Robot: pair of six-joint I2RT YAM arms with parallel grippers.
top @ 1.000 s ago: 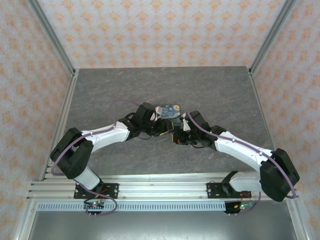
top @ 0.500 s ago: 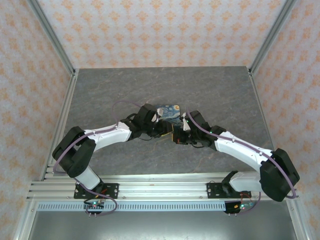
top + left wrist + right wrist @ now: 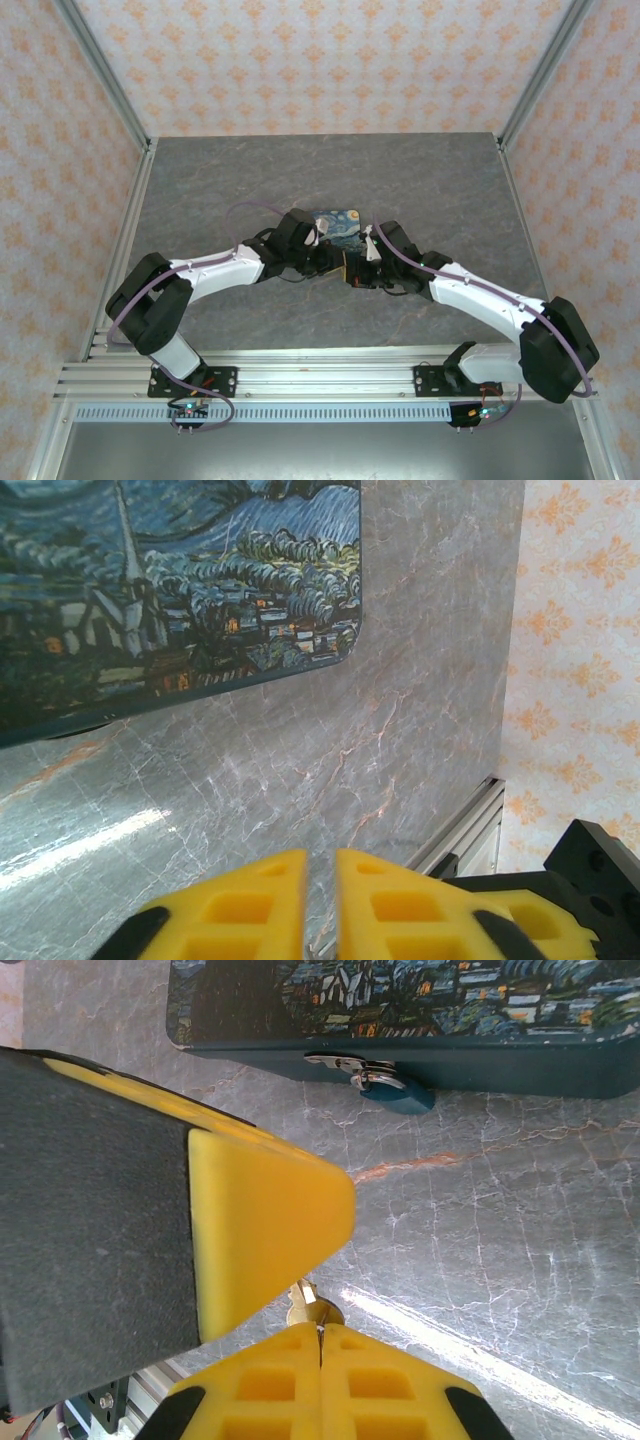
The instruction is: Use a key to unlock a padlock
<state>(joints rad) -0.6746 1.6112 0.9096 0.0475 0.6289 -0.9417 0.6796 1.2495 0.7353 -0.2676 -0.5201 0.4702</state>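
Right gripper (image 3: 320, 1328) pinches the key (image 3: 312, 1308) between closed fingers, the key's long axis pointing forward past the tips. We see the left gripper (image 3: 320, 885) just beside it, fingers a slit apart and closing on the key's free end. Farther ahead and slightly right, apart from the key, the padlock (image 3: 400, 1096) hangs at the clasp (image 3: 345, 1063) on the box (image 3: 500, 1065). We judge the left gripper must take the key and the right then let go.

walls (image 3: 300, 60): orange floral paper | tabletop (image 3: 420, 180): grey marble | posts (image 3: 100, 75): aluminium | light: glare
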